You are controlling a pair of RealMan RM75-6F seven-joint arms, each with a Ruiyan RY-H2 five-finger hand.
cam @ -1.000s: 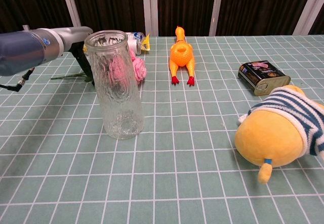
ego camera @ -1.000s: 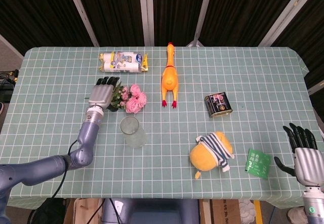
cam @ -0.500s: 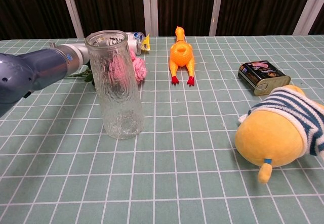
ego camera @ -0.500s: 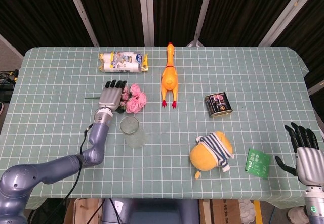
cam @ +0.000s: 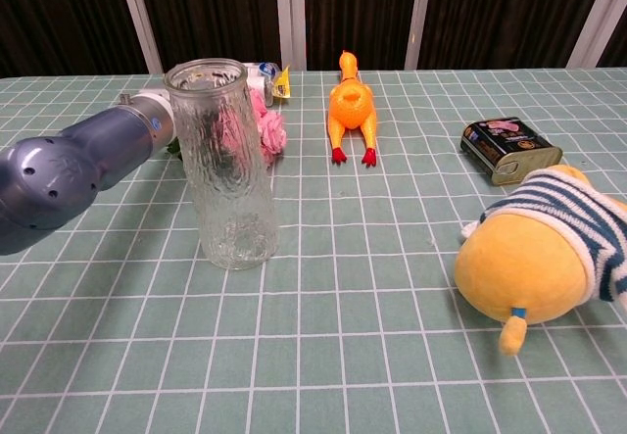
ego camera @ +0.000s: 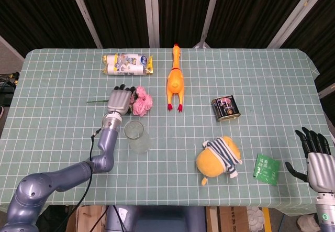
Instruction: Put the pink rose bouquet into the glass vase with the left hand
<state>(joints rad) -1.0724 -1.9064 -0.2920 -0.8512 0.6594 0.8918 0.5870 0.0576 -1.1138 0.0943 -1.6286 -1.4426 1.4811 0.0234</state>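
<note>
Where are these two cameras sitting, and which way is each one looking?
Head view: high above the near edge, looking down on the whole table; it shows the left hand over the pink rose bouquet and the right hand at the lower right corner.
Chest view: lower, but well above the table, facing across it toward the dark curtain; only the left forearm shows, behind the glass vase.
Shared: vase, bouquet, rubber chicken, tin can, yellow plush toy.
</note>
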